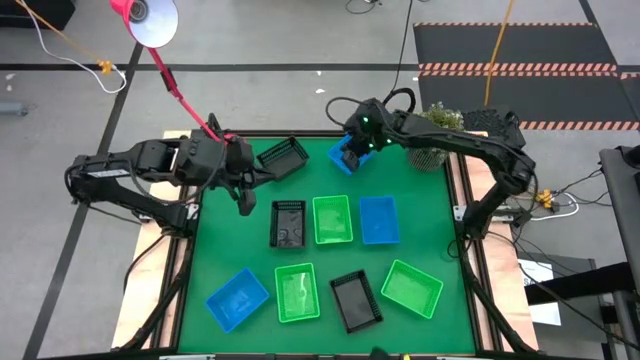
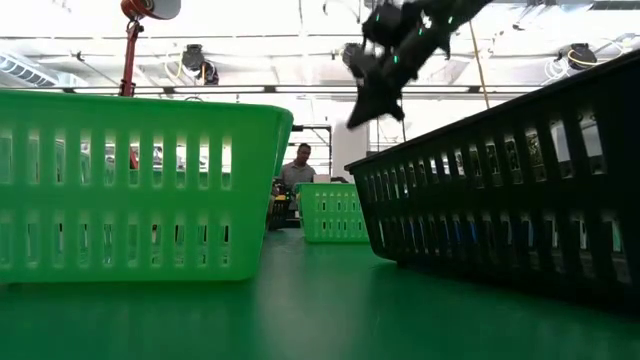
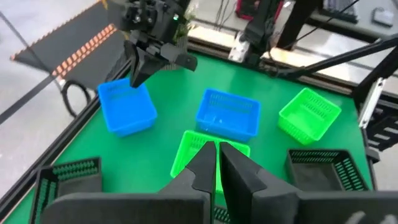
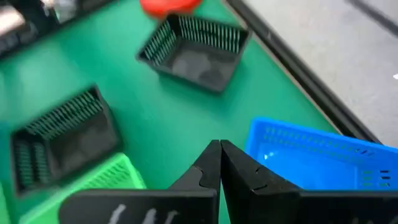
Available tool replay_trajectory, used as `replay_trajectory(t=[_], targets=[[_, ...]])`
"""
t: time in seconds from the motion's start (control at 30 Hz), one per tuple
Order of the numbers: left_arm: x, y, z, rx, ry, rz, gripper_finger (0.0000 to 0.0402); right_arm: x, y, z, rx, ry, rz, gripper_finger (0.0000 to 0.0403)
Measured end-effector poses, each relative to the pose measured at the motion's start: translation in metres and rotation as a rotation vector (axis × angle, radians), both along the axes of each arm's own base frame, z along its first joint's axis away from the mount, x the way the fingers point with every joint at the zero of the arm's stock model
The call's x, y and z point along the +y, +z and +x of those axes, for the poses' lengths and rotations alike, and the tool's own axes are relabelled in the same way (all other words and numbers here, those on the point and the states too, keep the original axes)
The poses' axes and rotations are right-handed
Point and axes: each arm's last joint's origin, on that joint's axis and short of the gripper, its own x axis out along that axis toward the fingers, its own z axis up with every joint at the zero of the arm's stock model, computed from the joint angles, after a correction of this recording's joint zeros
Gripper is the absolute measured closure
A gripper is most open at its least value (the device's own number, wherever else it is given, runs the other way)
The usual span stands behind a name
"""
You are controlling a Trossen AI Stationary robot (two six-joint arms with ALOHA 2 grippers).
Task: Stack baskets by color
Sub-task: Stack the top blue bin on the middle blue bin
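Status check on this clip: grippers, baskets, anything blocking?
Left gripper shut, empty, far-left over mat. Right gripper shut, empty, above far blue basket. Nine baskets, none stacked. Nothing blocking.

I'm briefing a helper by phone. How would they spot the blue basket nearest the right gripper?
Start at the green table and find its far edge, where the potted plant stands. Just left of the plant, the right gripper hangs with jaws shut beside a blue basket. It is the only blue basket at that far edge; the other two sit nearer.
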Motion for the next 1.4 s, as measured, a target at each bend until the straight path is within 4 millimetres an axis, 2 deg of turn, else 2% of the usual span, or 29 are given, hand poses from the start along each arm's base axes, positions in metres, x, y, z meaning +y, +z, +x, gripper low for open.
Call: replay_trajectory(t=[0.13, 0.33, 0.57, 0.7, 0.87, 1.13, 1.27, 1.4], targets=[[0.003, -0.003, 0.001, 0.021, 0.021, -0.008, 0.0376, -0.025, -0.023, -0.005, 0.074, 0.024, 0.029, 0.0372], [0.008, -0.004, -0.001, 0.039, 0.06, -0.014, 0.0376, -0.048, -0.046, -0.018, 0.161, 0.187, 0.015, 0.0321], [0.016, -0.005, -0.001, 0.052, 0.095, -0.015, 0.0376, -0.054, -0.064, -0.021, 0.247, 0.465, -0.131, 0.026], [0.019, -0.005, -0.002, 0.052, 0.11, -0.015, 0.0376, -0.057, -0.076, -0.017, 0.276, 0.525, -0.142, 0.0246], [0.019, -0.005, -0.002, 0.051, 0.115, -0.02, 0.0376, -0.055, -0.084, -0.014, 0.293, 0.548, -0.127, 0.0251], [0.019, -0.005, -0.002, 0.048, 0.119, -0.026, 0.0376, -0.042, -0.083, 0.003, 0.224, 0.321, 0.016, 0.0259], [0.019, -0.005, -0.002, 0.047, 0.12, -0.028, 0.0376, -0.023, -0.083, 0.018, 0.254, 0.333, -0.048, 0.0245], [0.019, -0.005, -0.002, 0.042, 0.13, -0.044, 0.0376, -0.014, -0.092, 0.029, 0.342, 0.262, -0.13, 0.0229]])
